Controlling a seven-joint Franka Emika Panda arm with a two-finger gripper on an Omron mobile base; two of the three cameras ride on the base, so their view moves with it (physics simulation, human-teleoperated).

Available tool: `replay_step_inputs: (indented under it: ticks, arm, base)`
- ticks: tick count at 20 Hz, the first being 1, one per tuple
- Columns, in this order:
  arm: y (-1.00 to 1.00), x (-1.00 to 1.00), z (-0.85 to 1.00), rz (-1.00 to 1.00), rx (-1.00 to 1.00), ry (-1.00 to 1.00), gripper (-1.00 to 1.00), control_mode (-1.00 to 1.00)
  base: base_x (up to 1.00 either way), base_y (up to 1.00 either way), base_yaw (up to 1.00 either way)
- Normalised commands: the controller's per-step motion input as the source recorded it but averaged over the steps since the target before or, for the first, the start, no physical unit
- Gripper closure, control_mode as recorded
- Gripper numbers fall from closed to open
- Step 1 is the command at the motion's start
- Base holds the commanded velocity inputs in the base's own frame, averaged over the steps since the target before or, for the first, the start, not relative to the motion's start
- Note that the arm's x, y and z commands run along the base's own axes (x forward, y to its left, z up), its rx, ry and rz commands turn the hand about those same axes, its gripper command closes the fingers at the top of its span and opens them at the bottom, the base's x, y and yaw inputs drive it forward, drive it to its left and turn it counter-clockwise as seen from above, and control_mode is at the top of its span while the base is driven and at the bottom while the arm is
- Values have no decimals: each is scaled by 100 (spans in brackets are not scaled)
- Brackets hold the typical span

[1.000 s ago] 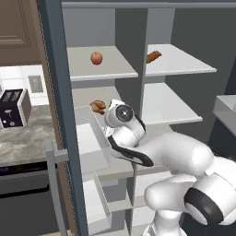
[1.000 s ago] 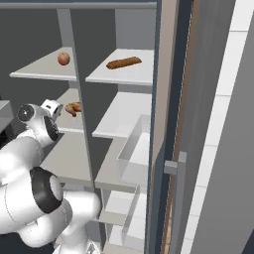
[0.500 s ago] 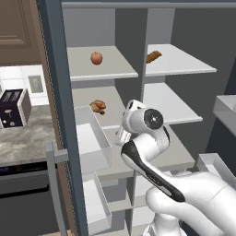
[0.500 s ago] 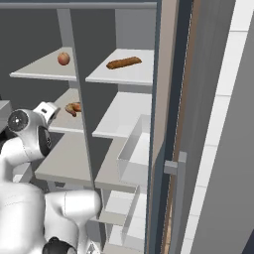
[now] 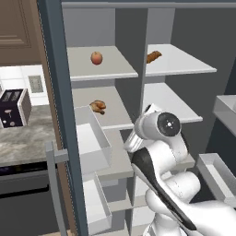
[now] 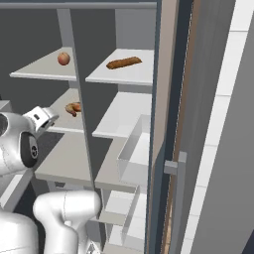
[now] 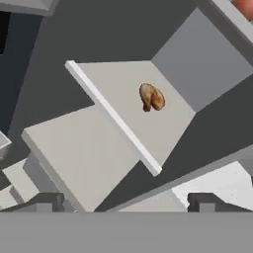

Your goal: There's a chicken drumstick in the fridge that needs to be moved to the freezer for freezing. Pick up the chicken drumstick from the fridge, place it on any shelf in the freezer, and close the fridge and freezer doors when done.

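Observation:
The chicken drumstick [image 5: 97, 106] [image 6: 73, 107] [image 7: 151, 97] lies free on the second shelf [image 5: 115, 117] of the left compartment, the freezer, whose slabs look greyer. My gripper [image 7: 128, 202] hangs back from it and is open, with its two dark fingertips wide apart and nothing between them. In the right base view the white hand [image 6: 42, 117] floats just outside that shelf's front edge. The fridge [image 5: 177, 99], with whiter shelves, is the right compartment. Both slate-blue doors [image 5: 60, 115] [image 6: 163, 99] stand open.
An apple [image 5: 96, 57] sits on the shelf above the drumstick. A longer brown stick of food [image 6: 123, 63] lies on the fridge's top shelf. Clear door bins [image 5: 94, 145] [image 6: 135, 151] jut inward from both doors. A toaster [image 5: 13, 107] stands on the counter at left.
One second ago the gripper was at the drumstick on the shelf. It has since drawn back and to the right, leaving the drumstick lying where it was.

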Motion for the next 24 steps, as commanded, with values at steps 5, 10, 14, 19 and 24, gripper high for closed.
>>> replay_step_inputs:
  ticks: [5, 10, 14, 19, 24]
  arm:
    - [-56, -39, 32, -44, 28, 15, -100, -100]
    - [-56, -54, 23, -50, 37, 9, -100, -100]
    - [-60, -54, 6, -44, 42, 8, -100, -100]
    - [-45, -29, 0, -29, 45, 14, -100, -100]
    - [-11, -1, 0, -4, 38, 16, -100, -100]
  base:
    - [0, 0, 0]
    - [0, 0, 0]
    - [0, 0, 0]
    - [0, 0, 0]
    - [0, 0, 0]
